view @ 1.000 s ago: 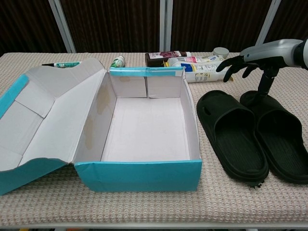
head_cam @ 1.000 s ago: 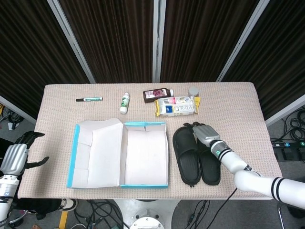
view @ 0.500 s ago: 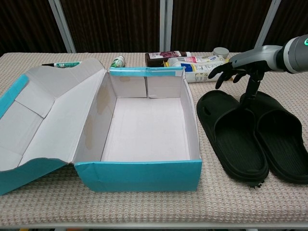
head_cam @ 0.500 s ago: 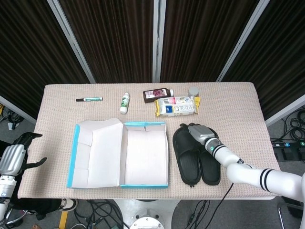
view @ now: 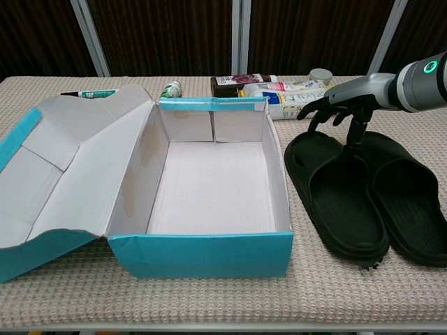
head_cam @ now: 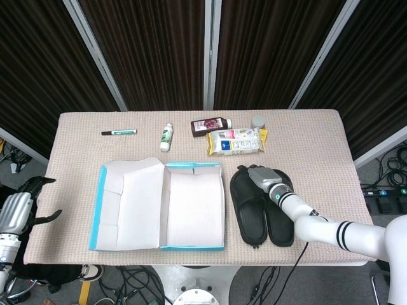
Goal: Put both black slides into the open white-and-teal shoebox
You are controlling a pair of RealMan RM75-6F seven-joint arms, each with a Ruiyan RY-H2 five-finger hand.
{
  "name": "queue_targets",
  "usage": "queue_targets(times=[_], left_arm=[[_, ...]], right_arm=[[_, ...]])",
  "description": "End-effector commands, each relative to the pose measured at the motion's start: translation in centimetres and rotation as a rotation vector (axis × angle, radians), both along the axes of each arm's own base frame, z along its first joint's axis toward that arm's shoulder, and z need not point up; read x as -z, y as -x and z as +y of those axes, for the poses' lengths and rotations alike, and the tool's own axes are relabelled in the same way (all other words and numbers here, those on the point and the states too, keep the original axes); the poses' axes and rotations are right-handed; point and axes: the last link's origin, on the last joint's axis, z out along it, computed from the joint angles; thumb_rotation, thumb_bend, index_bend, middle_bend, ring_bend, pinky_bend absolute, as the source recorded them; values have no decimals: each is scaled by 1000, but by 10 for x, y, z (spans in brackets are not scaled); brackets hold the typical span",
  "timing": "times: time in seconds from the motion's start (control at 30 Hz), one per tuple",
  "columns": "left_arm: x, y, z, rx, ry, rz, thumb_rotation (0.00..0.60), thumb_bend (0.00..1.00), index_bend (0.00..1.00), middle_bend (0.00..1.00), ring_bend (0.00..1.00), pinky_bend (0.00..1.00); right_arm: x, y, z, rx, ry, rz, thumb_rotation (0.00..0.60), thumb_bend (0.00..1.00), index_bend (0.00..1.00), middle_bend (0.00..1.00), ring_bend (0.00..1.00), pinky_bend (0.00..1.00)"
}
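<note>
Since a second ago, the right hand (view: 347,100) has slid leftward over the black slides, from above the right slide (view: 407,195) to above the strap of the left slide (view: 335,196). Its fingers are spread and curled downward, holding nothing; whether a fingertip touches the slide cannot be told.

A table (head_cam: 318,136) covered in beige woven cloth fills the scene. On it lies the open white-and-teal shoebox (view: 209,188), its lid (view: 63,174) folded out to the left. Both black slides lie side by side just right of the box, outside it.

The left hand (head_cam: 16,213) hangs off the table's left edge, fingers apart and holding nothing.

Along the far side lie a yellow-edged packet (head_cam: 236,140), a dark bottle (head_cam: 211,126), a small white bottle (head_cam: 166,136), a marker (head_cam: 119,132) and a small grey jar (head_cam: 257,121).
</note>
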Motion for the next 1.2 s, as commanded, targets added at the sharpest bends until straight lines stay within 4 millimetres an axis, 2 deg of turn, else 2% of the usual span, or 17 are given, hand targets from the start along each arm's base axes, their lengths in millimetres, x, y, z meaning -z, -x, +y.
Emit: queue_targets(times=[0.03, 0.33, 0.83, 1.03, 1.2], left_arm=[[1, 2, -1, -7, 2, -4, 600, 170, 228, 222, 132, 219], [0, 3, -2, -5, 4, -10, 600, 170, 229, 222, 132, 220], [2, 4, -2, -14, 18, -12, 600, 170, 229, 221, 132, 225], [2, 4, -2, -18, 23, -15, 600, 170, 229, 222, 132, 225], [3, 3, -2, -17, 28, -16, 600, 170, 229, 222, 132, 225]], right_arm=[[2, -1, -1, -1, -5, 2, 600, 88, 11, 165, 43, 88], [6, -2, 0, -4, -11, 10, 600, 91, 12, 217, 90, 130], [6, 0, -1, -26, 35, 15, 600, 104, 41, 400, 265, 312], [2, 1, -2, -26, 45, 9, 600, 111, 51, 431, 282, 334], [-11, -3, -3, -34, 77, -14, 600, 114, 58, 432, 283, 336]])
